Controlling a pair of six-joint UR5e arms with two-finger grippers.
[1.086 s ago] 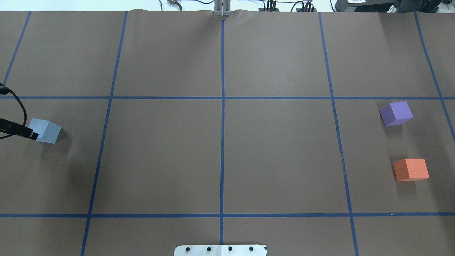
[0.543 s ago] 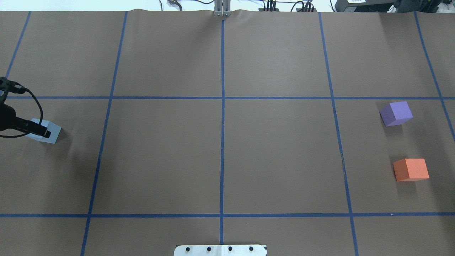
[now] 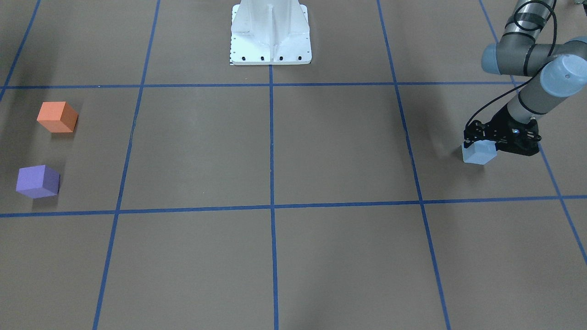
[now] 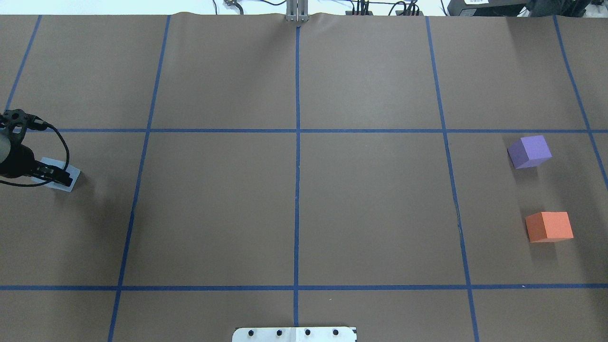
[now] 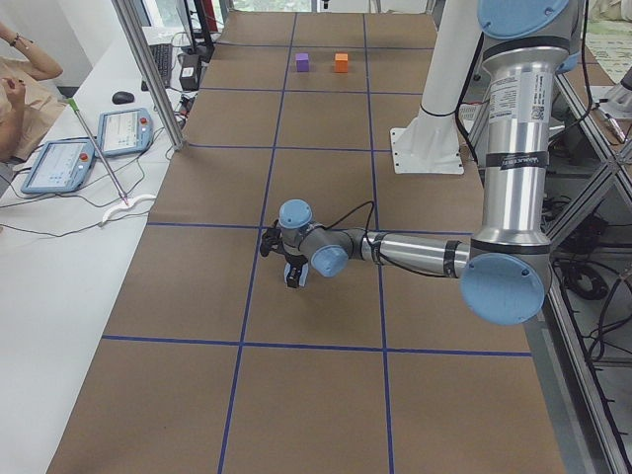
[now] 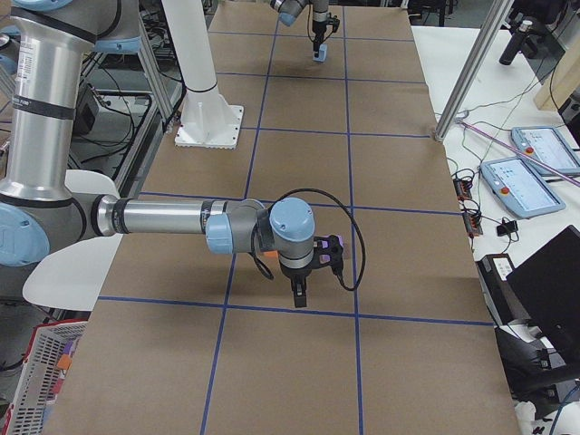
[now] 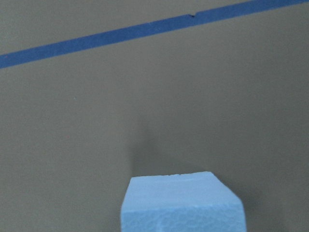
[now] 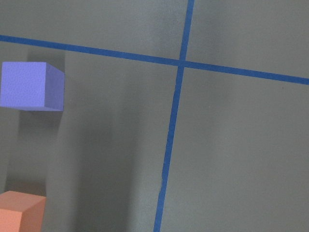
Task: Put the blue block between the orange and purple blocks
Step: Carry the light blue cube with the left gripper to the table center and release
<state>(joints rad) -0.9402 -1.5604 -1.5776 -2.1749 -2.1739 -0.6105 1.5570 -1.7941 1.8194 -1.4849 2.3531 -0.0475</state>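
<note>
The light blue block (image 4: 57, 164) sits at the table's far left; it also shows in the front-facing view (image 3: 479, 155) and low in the left wrist view (image 7: 181, 205). My left gripper (image 4: 56, 176) is right over it, jaws open astride it (image 3: 477, 143). The purple block (image 4: 530, 151) and the orange block (image 4: 549, 226) stand at the far right, a gap between them; both show in the right wrist view, purple block (image 8: 30, 85) and orange block (image 8: 19, 212). My right gripper (image 6: 301, 292) shows only in the exterior right view, hanging above the table; I cannot tell its state.
Brown paper with a blue tape grid (image 4: 297, 190) covers the table. The white robot base (image 3: 270, 32) stands at the near middle edge. Tablets (image 5: 59, 163) and cables lie on the white side bench beyond the table's far edge.
My left gripper has come in from the left edge and moved over the blue block, now covering most of it. The blocks have not moved.
</note>
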